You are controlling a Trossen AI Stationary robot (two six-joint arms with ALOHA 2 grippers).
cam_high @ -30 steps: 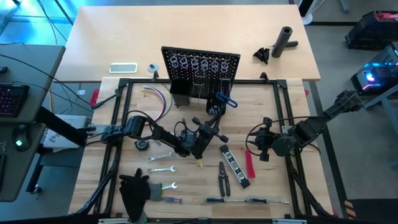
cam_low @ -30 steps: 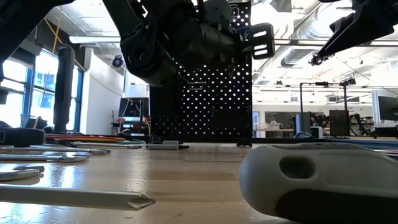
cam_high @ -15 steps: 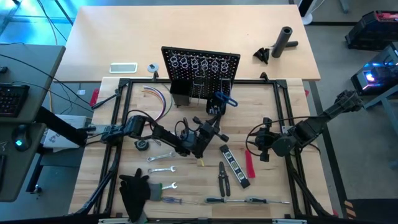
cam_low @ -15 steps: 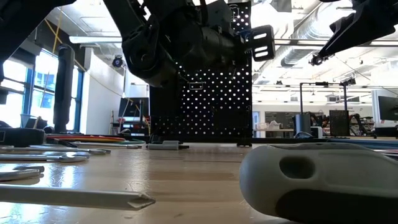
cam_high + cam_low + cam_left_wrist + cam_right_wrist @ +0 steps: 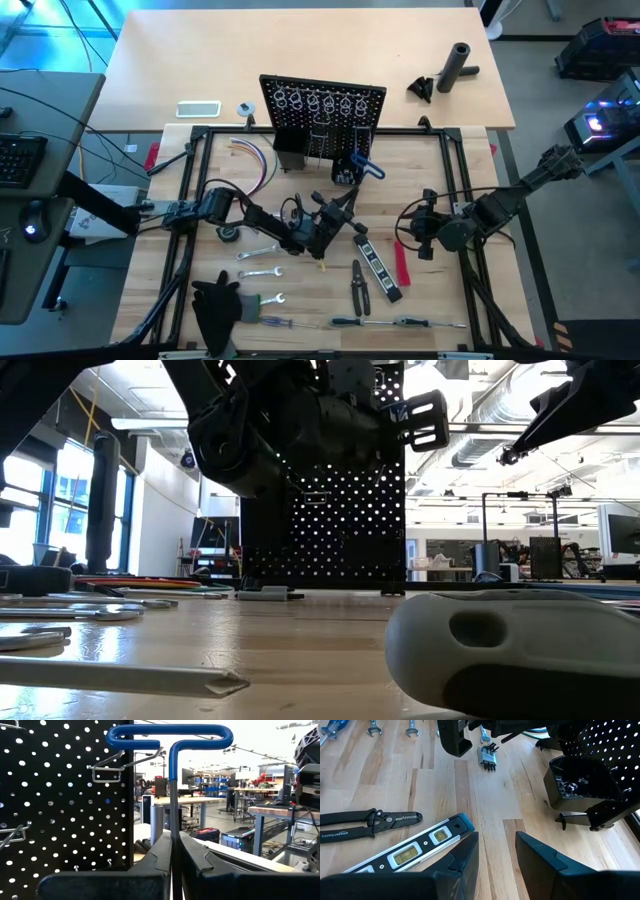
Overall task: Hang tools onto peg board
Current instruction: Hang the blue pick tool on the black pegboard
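Left gripper [image 5: 175, 851] clenched on the shaft of a blue T-handle tool [image 5: 170, 740], held upright just in front of the peg board [image 5: 322, 103], right gripper [image 5: 492, 851] released, hovering over the level [image 5: 415, 847].

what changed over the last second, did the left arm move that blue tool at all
Yes, slightly. The left gripper, shut on the blue T-handled hex key, carried it a little to the right and away from the black perforated peg board. The right gripper kept hovering with its jaws open over the black-and-yellow level; the tools on the table stayed put.
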